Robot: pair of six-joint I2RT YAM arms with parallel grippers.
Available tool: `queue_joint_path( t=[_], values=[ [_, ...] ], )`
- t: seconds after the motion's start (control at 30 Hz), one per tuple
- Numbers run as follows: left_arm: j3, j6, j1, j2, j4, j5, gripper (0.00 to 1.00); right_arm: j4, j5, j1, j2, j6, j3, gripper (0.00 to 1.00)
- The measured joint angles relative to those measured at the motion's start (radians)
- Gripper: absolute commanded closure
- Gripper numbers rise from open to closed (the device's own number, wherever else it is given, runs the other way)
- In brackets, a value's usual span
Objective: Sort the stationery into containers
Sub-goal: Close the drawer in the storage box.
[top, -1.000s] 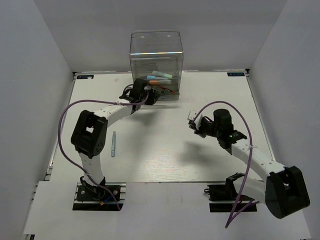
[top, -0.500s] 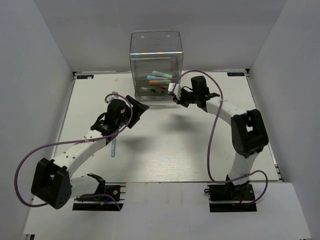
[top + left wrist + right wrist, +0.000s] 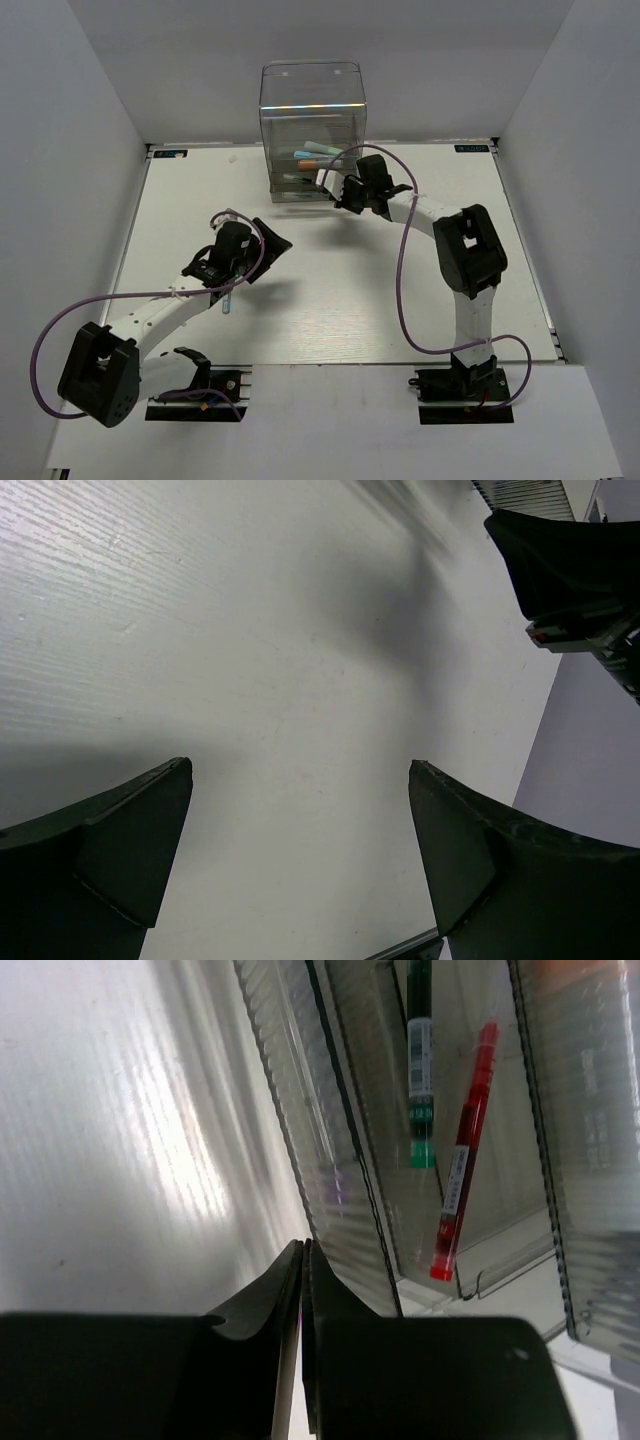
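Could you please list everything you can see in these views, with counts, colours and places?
cabinet: one, clear with stacked drawers, far middle of the table
table: one, white, under everything
pens in the cabinet: at least four seen; light blue pen, orange pen, green pen, red pen
loose pen: one, light blue, on the table, partly hidden by the left arm
cables: two, purple, one looping along each arm
left gripper: one, black, jaws wide apart and empty, over bare table
right gripper: one, black, jaws shut, at the ribbed front of a lower cabinet drawer
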Motion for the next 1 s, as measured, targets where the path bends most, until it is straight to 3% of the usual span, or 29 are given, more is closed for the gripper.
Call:
queue_joint_path(
  t=[0.77,1.0],
  values=[
    [-0.057,-0.027,0.006,0.005,0.087,0.001,0.01,0.11,0.114,0.051,0.122,0.054,0.14,0.92],
    [-0.119,-0.07,0.006,-0.045,0.161,-0.017,0.19,0.147,0.161,0.054,0.167,0.056,0.193,0.92]
  ],
)
